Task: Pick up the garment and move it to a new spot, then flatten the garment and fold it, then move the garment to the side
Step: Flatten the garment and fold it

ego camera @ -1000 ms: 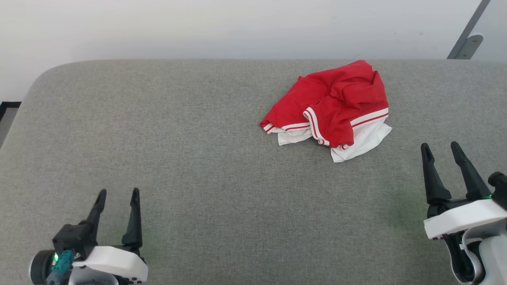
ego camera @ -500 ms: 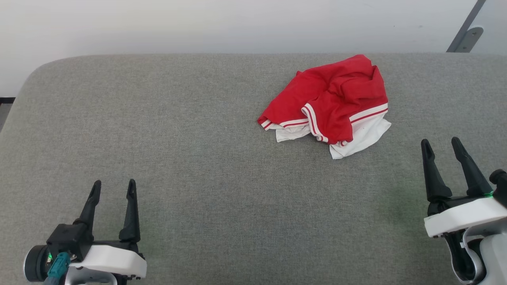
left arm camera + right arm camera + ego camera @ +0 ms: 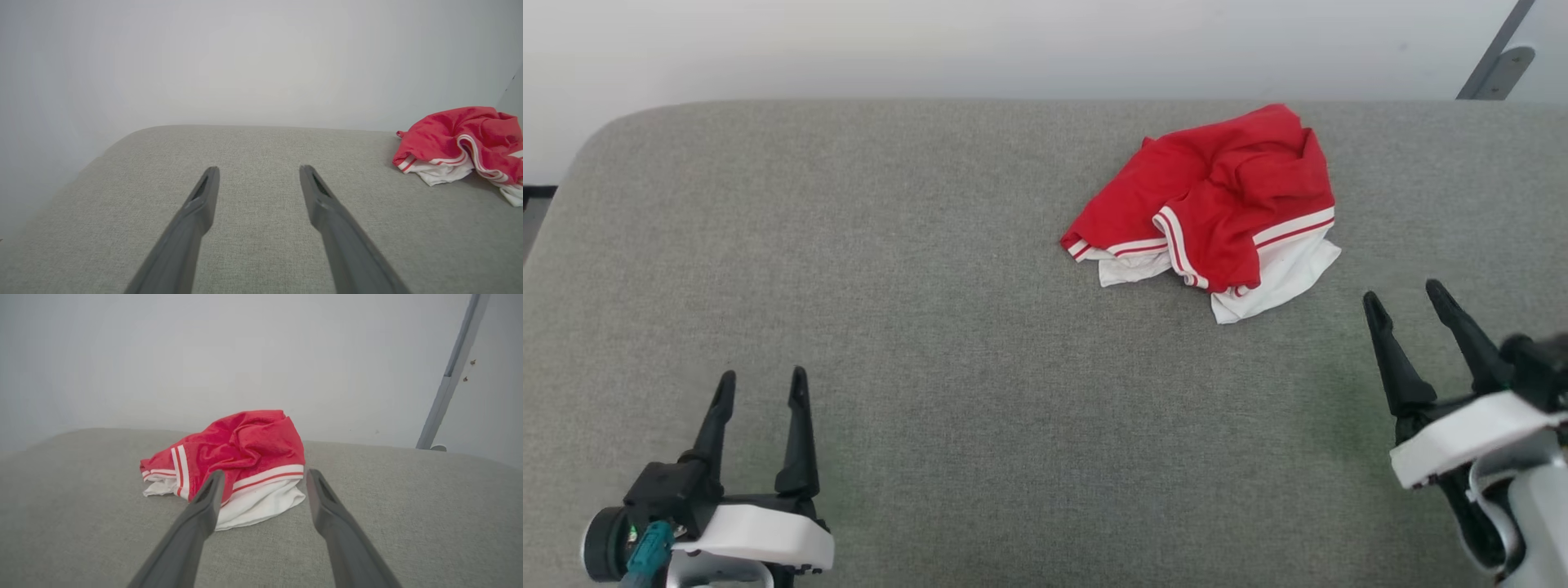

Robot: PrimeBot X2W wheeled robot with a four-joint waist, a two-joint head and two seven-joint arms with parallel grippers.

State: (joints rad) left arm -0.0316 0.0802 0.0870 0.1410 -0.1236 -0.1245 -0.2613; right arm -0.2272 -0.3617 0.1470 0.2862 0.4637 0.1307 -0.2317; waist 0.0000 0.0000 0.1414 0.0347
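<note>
Red fabric is lying bunched in a loose heap on the grey woven surface (image 3: 915, 269): this is the garment (image 3: 1217, 204), crumpled, with its white sleeve ends and red-striped white bands showing along the edge that is facing the robot.

The right pincer (image 3: 1401, 290) is standing open, its two dark fingers spread and nothing between them. The garment is lying just ahead of it and slightly to its left, near the fingertips but apart from them. In the right wrist view the pincer's left finger is crossing in front of the white hem, while the head view is showing a strip of bare surface between tips and cloth. The tips are held clear above the surface.

The left pincer (image 3: 763, 374) is also standing open and gripping nothing. Bare grey surface is stretching ahead of it, and the garment is sitting well apart from it, far forward and off to its right, at the right edge of the left wrist view.

Beyond both pincers a pale wall (image 3: 1013, 41) is rising behind the surface's far edge, and a slanted grey bar (image 3: 1494, 65) is leaning against it ahead of the right pincer and to its right.
</note>
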